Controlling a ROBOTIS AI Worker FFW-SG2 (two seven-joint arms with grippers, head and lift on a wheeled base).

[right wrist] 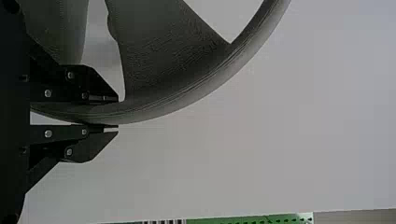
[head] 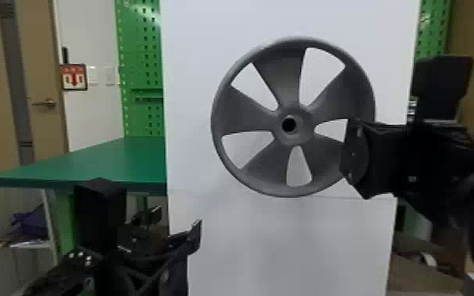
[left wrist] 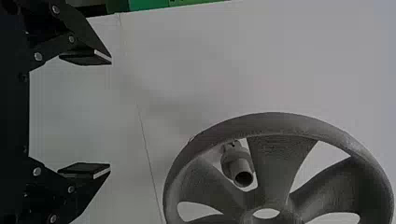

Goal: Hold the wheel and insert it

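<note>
1. The wheel (head: 283, 74) is grey and stands upright, a little right of the centre of the head view. Its round hub (head: 306, 125) has a hole, which looks dark from here.
2. In the left wrist view, the hole looks pale instead. This view shows also a grey shaft (left wrist: 240, 171) with a hollow end, seen through an opening of the wheel, between two spokes. The shaft is behind the hub hole, about in line with it, but the wheel is not on it.
3. The right gripper (head: 348, 155) comes from the right side of the head view and holds the wheel at the right lower part of its rim. There one finger covers a piece of the rim.
4. The right wrist view gives the grip more clearly: the rim (right wrist: 187, 98) passes between the two fingers (right wrist: 95, 143), one on each side of it, and they are nearly closed, with only the rim's thickness between.
5. The left gripper (head: 193, 234) is at the lower left of the head view, below the wheel and apart from it. In the left wrist view, its two fingers (left wrist: 86, 170) stand wide apart, and the space between them is free.
6. Behind the wheel is a white panel (head: 307, 244). At the left of the head view are a green table (head: 90, 165), a green pegboard (head: 139, 67) and a door (head: 41, 130).
</note>
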